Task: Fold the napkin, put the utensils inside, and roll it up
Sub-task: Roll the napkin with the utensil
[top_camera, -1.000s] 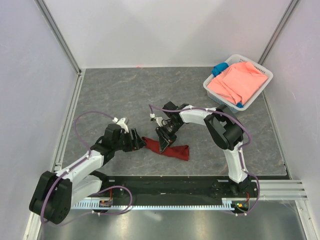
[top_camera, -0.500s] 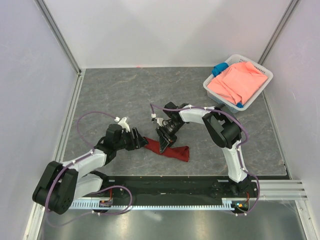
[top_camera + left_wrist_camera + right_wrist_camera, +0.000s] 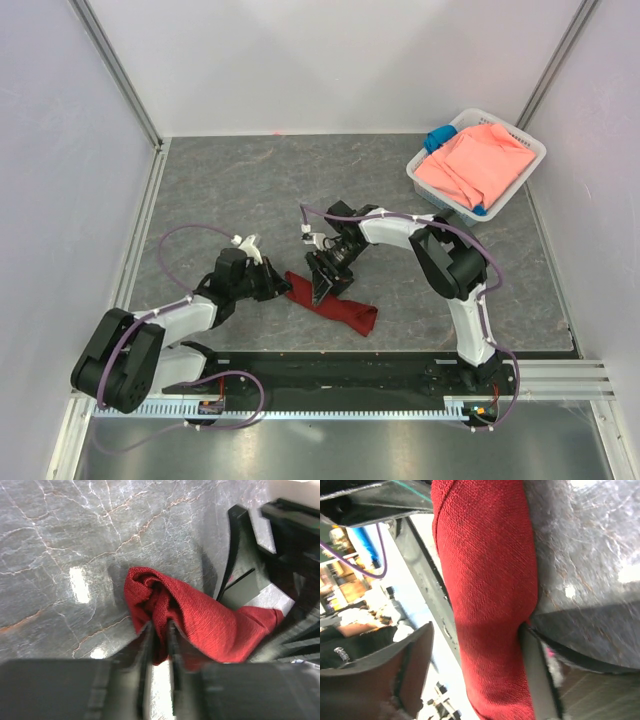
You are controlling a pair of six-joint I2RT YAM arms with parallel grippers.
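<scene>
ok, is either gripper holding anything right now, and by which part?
Left gripper pinches the napkin by a fold at its bunched end. Right gripper stands open astride the napkin, holding nothing.

Grey marbled table [image 3: 250, 190], bunched maroon napkin [image 3: 347, 311], white basket [image 3: 437, 197]

Observed: the napkin [image 3: 485, 595], a dark red cloth, is bunched into a thick band running from 12 o'clock to 6 o'clock through the centre. The right gripper [image 3: 472, 630] straddles this band with its jaws standing wide. One finger [image 3: 540, 680], at 5 o'clock, touches the cloth's edge. The other finger [image 3: 405, 670], at 8 o'clock, stands clear of it. The grey marbled table [image 3: 590, 540] shows from 1 to 4 o'clock. A purple cable [image 3: 370, 570] loops at 10 o'clock.
</scene>
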